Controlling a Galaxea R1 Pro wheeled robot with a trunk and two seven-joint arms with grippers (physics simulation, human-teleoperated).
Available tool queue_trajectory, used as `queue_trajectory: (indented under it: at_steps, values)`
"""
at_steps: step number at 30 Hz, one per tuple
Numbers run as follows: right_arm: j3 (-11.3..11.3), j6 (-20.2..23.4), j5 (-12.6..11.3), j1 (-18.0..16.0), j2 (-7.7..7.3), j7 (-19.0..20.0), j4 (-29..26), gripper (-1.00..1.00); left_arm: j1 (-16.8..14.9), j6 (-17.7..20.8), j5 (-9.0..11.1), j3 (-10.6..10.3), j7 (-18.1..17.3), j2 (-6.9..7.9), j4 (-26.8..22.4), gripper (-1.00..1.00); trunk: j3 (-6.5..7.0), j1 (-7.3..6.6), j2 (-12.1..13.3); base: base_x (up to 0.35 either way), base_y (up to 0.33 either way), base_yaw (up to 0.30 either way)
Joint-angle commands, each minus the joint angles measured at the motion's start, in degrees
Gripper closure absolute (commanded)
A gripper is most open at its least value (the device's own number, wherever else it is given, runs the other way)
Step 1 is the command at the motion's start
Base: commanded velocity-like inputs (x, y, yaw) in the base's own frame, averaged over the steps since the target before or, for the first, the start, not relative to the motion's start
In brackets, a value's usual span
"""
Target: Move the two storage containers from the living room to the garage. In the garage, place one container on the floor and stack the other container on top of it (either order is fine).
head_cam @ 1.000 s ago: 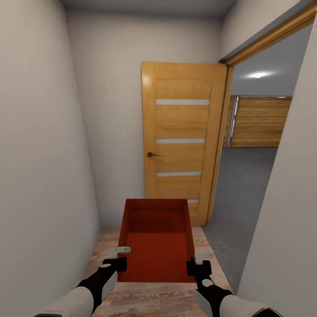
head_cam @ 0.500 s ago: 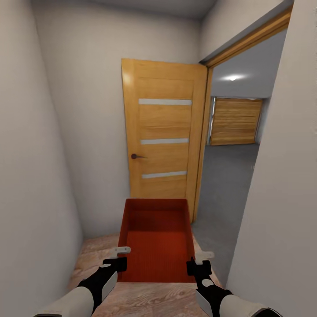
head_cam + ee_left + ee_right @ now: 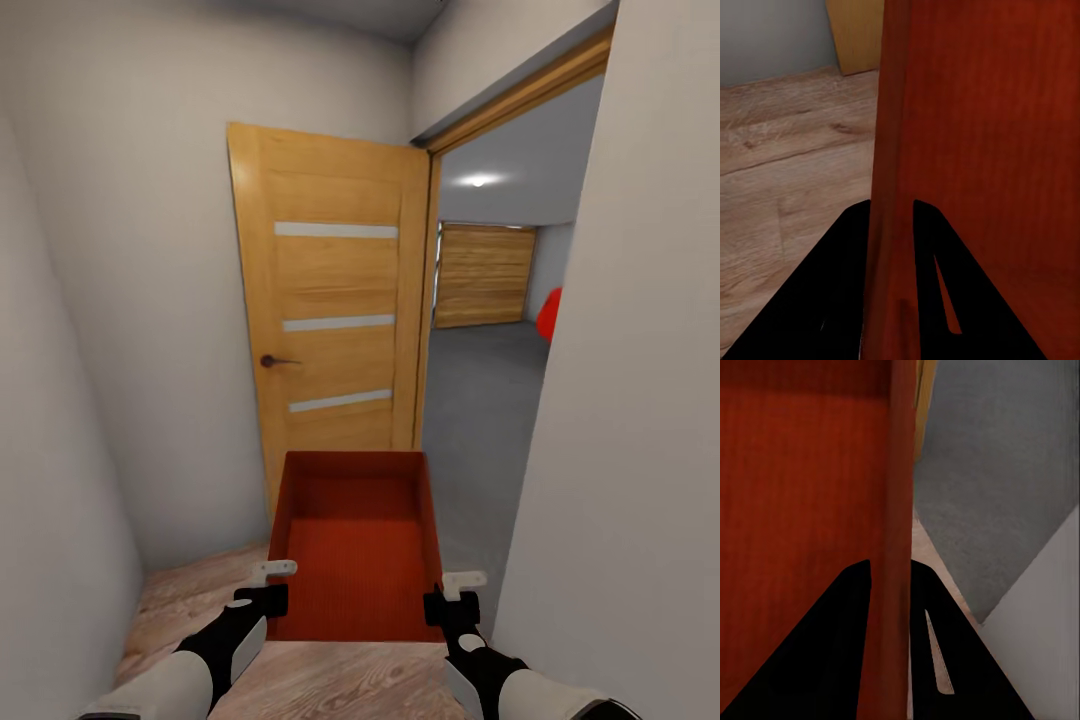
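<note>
One storage container (image 3: 355,545); left hand (image 3: 268,586), right hand (image 3: 450,594) each clamped on side wall.

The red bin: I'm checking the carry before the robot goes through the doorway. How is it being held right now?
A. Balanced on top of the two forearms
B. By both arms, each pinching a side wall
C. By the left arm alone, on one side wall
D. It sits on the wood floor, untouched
B: the left gripper and the right gripper each have their fingers astride one side wall of the red bin, clear in both wrist views.
</note>
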Motion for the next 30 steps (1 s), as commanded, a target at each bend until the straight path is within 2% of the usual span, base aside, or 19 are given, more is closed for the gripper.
queue_trajectory:
  at_steps: [1,10,16,23,30]
  values:
    - [-0.6,-0.5,-1.2,-0.1,-0.02,-0.4,0.0,1.0,0.0,0.3,-0.3,1.5,0.5,1.84,-0.1,1.0,-0.09,0.01,-0.1,0.003,0.004,-0.284]
    - [-0.7,-0.5,-1.2,-0.1,-0.06,-0.5,0.0,1.0,0.0,0.3,-0.3,1.5,0.5,1.84,-0.1,1.0,-0.09,0.01,-0.1,0.001,0.001,-0.25]
    - [-0.6,-0.5,-3.2,-0.1,-0.11,-0.4,0.0,1.0,0.0,0.4,-0.3,1.5,0.5,1.84,-0.1,1.0,-0.09,0.01,-0.1,0.0,0.0,-0.027]
    - [-0.6,-0.5,-3.4,-0.1,-0.17,-0.4,0.0,1.0,0.0,0.4,-0.3,1.5,0.5,1.84,-0.1,1.0,-0.09,0.01,-0.1,0.03,0.028,-0.001]
    - [-0.6,-0.5,-3.4,-0.1,-0.11,-0.4,0.0,1.0,0.0,0.4,-0.2,1.5,0.4,1.84,-0.1,1.0,-0.09,0.01,-0.1,0.164,0.22,0.0]
